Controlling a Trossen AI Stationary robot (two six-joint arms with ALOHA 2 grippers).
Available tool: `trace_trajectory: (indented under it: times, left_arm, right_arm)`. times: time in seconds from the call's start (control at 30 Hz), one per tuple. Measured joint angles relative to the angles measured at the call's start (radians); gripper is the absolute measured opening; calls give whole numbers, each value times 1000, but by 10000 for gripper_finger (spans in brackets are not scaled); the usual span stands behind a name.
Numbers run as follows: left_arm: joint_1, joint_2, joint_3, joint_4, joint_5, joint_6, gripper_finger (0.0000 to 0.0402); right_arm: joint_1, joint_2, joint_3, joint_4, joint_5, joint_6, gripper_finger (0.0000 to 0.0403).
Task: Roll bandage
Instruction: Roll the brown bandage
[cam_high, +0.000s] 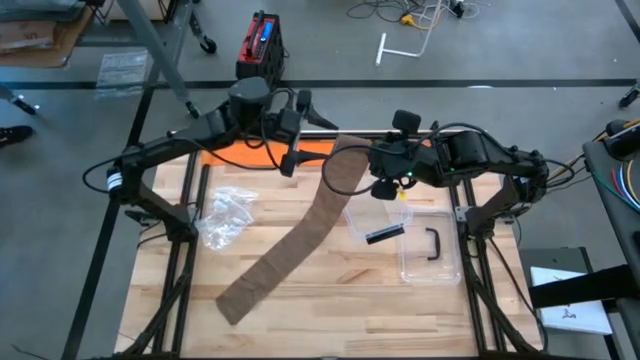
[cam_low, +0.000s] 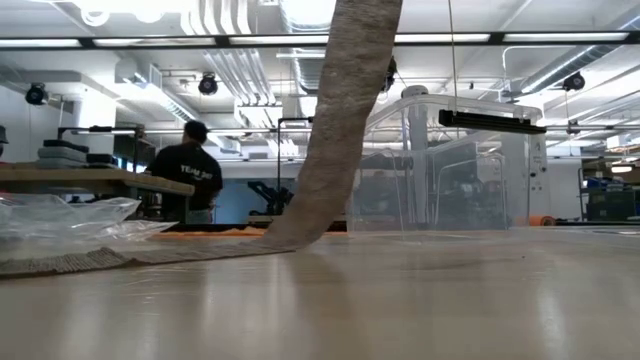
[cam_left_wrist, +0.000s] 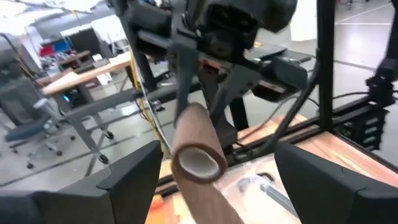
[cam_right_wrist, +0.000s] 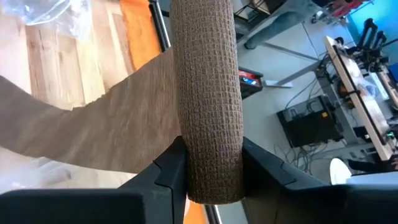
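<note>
The bandage (cam_right_wrist: 208, 106), brown with a woven grid texture, is wound into a cylinder pinched between the right gripper (cam_right_wrist: 208, 168) fingers; its flat tail is draped below onto the wooden worktop (cam_high: 340, 285). Facing the roll's hollow end, the left gripper (cam_left_wrist: 214, 177) is held spread.

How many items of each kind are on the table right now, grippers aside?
Brown bandage, its rolled end clamped in the right gripper: 1
Crumpled clear plastic bag: 1
Clear plastic boxes: 2
Orange mat at the back edge: 1
Total: 5
</note>
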Motion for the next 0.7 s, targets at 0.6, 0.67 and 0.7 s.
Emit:
trace_trajectory:
  times: [0.6, 0.67, 0.7]
  left_arm:
    - [-15, 0, -7, 55, -17, 72, 280]
    - [-15, 0, -7, 54, -17, 62, 282]
    - [-15, 0, -7, 54, -18, 53, 283]
  right_arm:
    - [-7, 15, 0, 96, 0, 0, 114]
    - [-7, 19, -2, 100, -1, -4, 113]
    - [-8, 24, -2, 113, 0, -10, 112]
